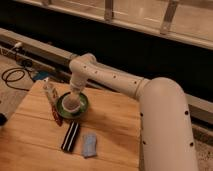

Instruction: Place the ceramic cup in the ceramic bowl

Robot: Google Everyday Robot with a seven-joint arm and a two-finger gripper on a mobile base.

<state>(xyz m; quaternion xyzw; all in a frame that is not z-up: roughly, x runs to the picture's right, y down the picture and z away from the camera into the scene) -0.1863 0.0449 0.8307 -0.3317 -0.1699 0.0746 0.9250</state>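
The ceramic bowl (83,110), green with a darker rim, stands on the wooden table (110,130) near its far left part. Inside the bowl is the small white ceramic cup (72,104), upright and about centred. My gripper (74,95) comes down from above and is shut on the cup's top edge. The white arm reaches in from the lower right and bends at an elbow just behind the bowl. I cannot tell whether the cup's base rests on the bowl's floor.
A red and white tube-like object (52,103) lies just left of the bowl. A black oblong item (70,136) and a blue cloth-like piece (90,144) lie in front of it. Cables (12,75) run on the floor at the left. A dark wall and rail stand behind.
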